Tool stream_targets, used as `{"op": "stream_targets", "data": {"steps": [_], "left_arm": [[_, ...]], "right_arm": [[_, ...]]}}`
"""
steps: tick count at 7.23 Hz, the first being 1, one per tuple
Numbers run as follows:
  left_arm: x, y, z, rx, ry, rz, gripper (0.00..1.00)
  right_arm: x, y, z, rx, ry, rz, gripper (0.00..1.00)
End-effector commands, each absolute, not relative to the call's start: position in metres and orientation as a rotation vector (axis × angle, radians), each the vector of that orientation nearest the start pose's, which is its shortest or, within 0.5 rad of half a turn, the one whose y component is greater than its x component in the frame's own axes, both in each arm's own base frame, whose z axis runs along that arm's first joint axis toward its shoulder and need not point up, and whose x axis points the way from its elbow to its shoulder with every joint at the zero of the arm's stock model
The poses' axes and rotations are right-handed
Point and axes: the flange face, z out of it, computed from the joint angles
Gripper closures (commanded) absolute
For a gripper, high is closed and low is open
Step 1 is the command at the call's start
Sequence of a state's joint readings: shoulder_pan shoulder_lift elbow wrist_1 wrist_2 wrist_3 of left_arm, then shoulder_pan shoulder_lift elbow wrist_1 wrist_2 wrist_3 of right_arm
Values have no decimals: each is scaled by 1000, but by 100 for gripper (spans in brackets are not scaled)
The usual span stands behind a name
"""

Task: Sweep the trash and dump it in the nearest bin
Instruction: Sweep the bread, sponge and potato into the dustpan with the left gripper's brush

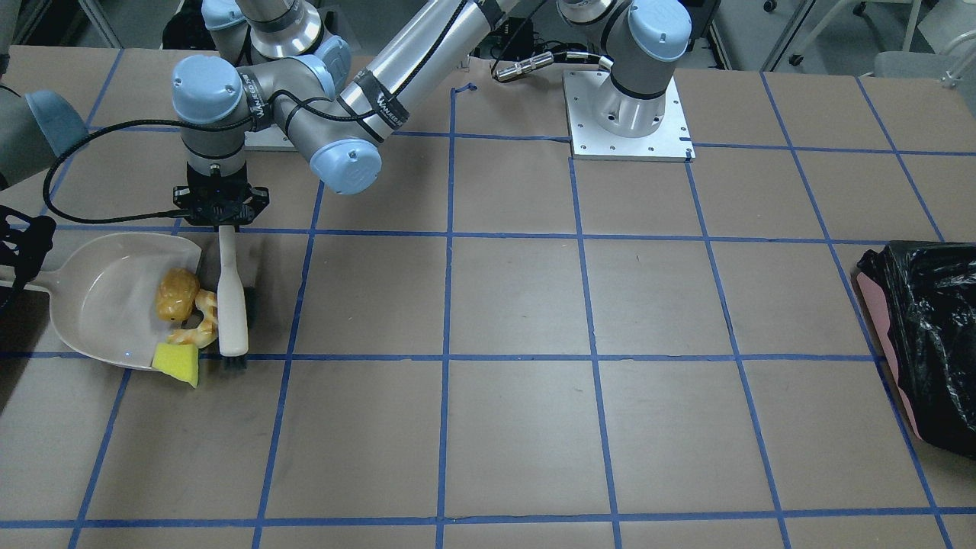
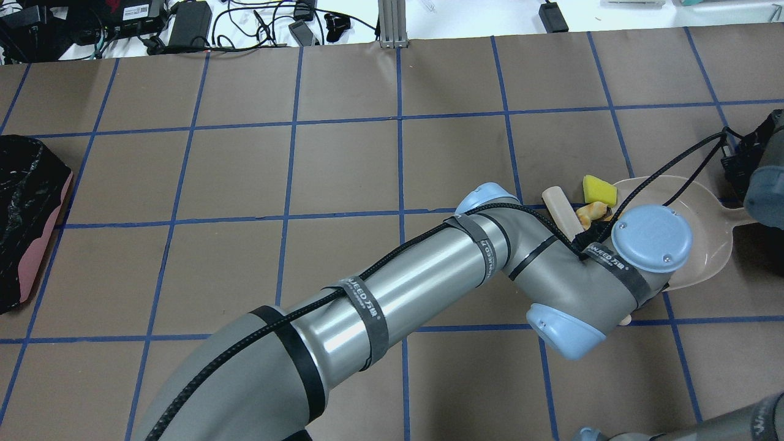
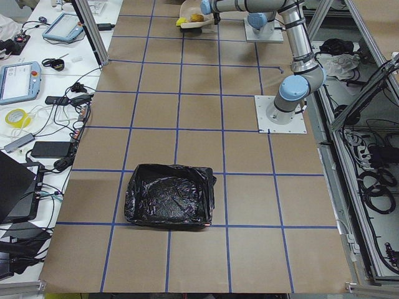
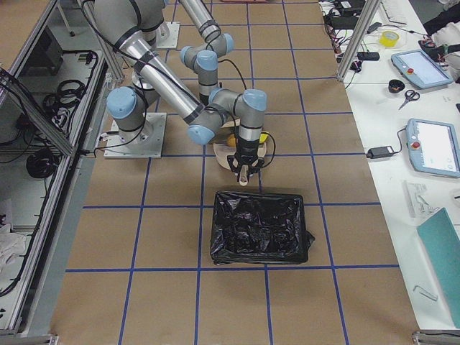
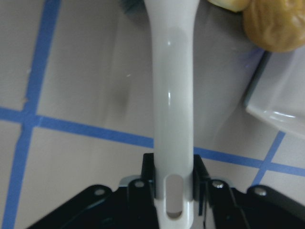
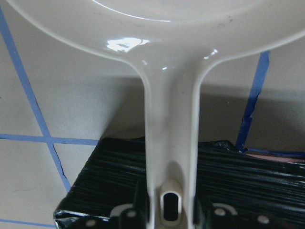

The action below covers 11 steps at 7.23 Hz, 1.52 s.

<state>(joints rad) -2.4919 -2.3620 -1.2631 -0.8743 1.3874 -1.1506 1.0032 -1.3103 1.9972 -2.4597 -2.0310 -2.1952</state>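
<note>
On the left arm (image 1: 427, 53) a strap (image 1: 390, 107) reads perhaps "WANKEO", blurred. The right gripper (image 6: 169, 205) clamps the cream dustpan (image 1: 99, 290) near the black bin (image 4: 259, 230); the left gripper (image 5: 174, 179) clamps the brush (image 1: 232, 297) beside the orange-brown ball (image 1: 177, 297), croissant piece (image 1: 200, 322) and yellow wedge (image 1: 178, 363) at the pan's mouth
</note>
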Motion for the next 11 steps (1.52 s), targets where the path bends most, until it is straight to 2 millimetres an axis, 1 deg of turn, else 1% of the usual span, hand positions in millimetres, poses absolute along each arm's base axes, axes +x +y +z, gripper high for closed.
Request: {"op": "stream_targets", "data": {"steps": [1, 2, 3, 4, 5, 6, 8, 9, 10, 11], "left_arm": [[-725, -340, 205, -281, 3428, 62, 100], [-736, -337, 209, -276, 3444, 51, 100], [-744, -330, 212, -278, 3452, 51, 100], [-751, -317, 213, -340, 3446, 73, 100], [-756, -304, 220, -382, 3447, 83, 100], [-761, -295, 228, -444, 3452, 90, 100], [-777, -301, 255, -429, 3475, 72, 100], [-783, -298, 255, -414, 3483, 72, 100], [-787, -289, 247, -423, 3473, 87, 100], [-787, -286, 250, -391, 3475, 84, 100]], "right_arm": [[-209, -494, 256, -2384, 2348, 707, 100], [-209, -494, 256, -2384, 2348, 707, 100], [-209, -494, 257, -2385, 2349, 707, 100], [-209, -494, 257, -2384, 2348, 707, 100], [-209, -494, 256, -2384, 2346, 705, 100], [-209, -494, 257, -2385, 2349, 704, 100], [-209, -494, 257, -2385, 2348, 704, 100], [-209, -494, 256, -2384, 2346, 705, 100], [-209, -494, 256, -2385, 2348, 702, 100], [-209, -494, 256, -2383, 2350, 702, 100]]}}
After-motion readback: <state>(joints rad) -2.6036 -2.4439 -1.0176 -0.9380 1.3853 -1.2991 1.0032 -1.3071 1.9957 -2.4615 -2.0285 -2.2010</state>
